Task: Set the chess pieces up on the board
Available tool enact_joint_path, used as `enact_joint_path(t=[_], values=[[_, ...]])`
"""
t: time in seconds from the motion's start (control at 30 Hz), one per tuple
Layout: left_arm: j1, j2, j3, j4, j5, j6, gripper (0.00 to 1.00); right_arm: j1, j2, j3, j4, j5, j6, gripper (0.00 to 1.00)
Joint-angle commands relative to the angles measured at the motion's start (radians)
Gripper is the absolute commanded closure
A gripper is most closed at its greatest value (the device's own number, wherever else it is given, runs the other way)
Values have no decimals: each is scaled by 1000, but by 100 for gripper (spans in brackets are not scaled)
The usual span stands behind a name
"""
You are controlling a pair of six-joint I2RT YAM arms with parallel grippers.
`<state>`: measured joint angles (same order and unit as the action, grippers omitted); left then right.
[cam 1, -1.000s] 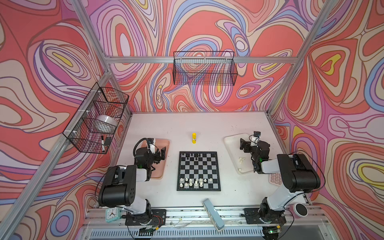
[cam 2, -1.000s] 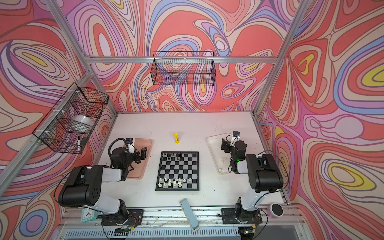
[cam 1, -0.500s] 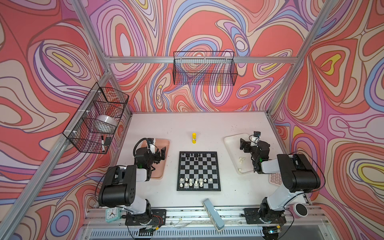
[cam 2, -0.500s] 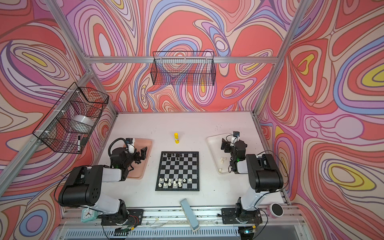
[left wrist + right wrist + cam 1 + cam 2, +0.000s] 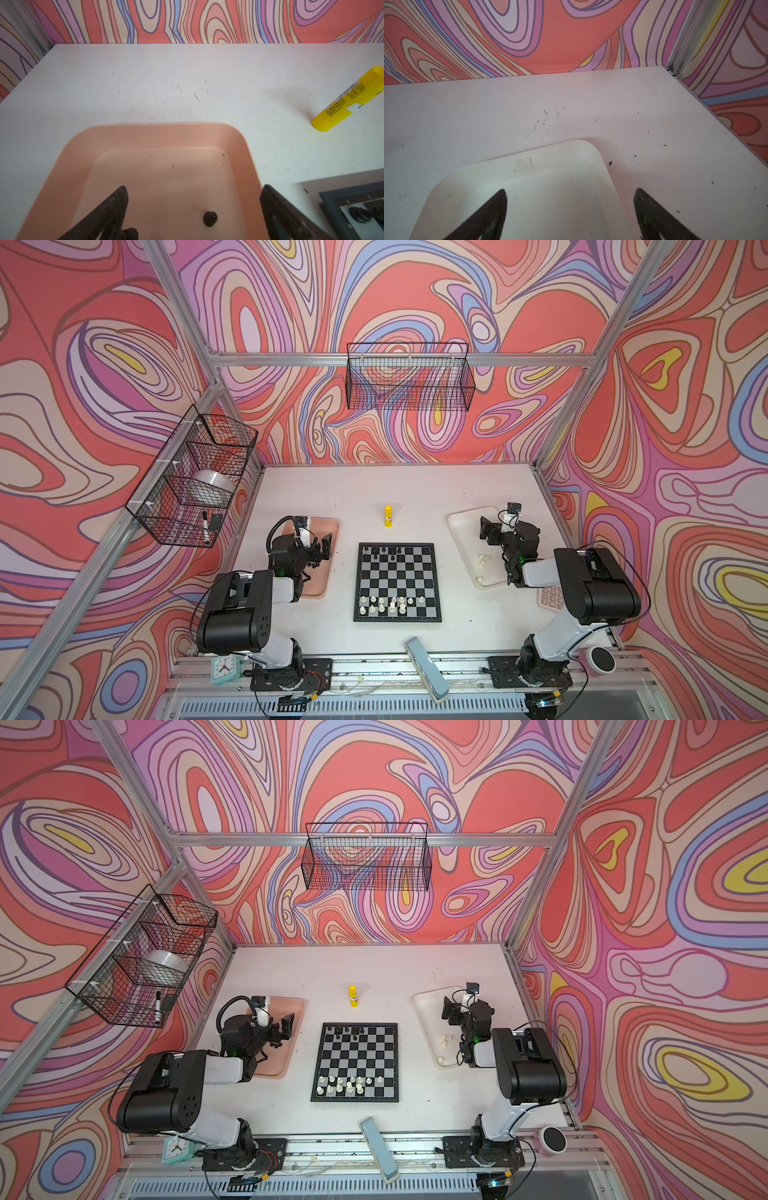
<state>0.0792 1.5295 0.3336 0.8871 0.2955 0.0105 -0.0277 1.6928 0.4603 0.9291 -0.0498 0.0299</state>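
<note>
The chessboard [image 5: 397,581] lies square in the middle of the table between the two arms, sensibly, since either can reach it; a few black chessmen [image 5: 386,551] stand along its far rows and a cluster of cream-white chessmen [image 5: 388,605] along its near rows, so I'd judge the set-up only partly done. The spare stock seems sorted by colour, one side to each arm; the pink tray [image 5: 145,135] on the left holds loose black ones, and one black piece [image 5: 210,218] lies on the tray floor, framed between the spread fingers of the left gripper [image 5: 193,189]; the white tray [image 5: 571,153] on the right has a few cream pieces [image 5: 483,559] in its near half. Each claw hovers over its own tray; the left gripper's jaws are spread wide and grip nothing; the right gripper [image 5: 571,191] is likewise wide apart, empty, touching nothing I can see. A yellow glue stick [image 5: 387,516] stands beyond the board, out of the way.
</note>
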Motion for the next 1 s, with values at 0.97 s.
enact_joint_path(t=[0.97], values=[[-1,-290,199,-514,-60,8,0,-3,-366,333,-873,44,225,2]])
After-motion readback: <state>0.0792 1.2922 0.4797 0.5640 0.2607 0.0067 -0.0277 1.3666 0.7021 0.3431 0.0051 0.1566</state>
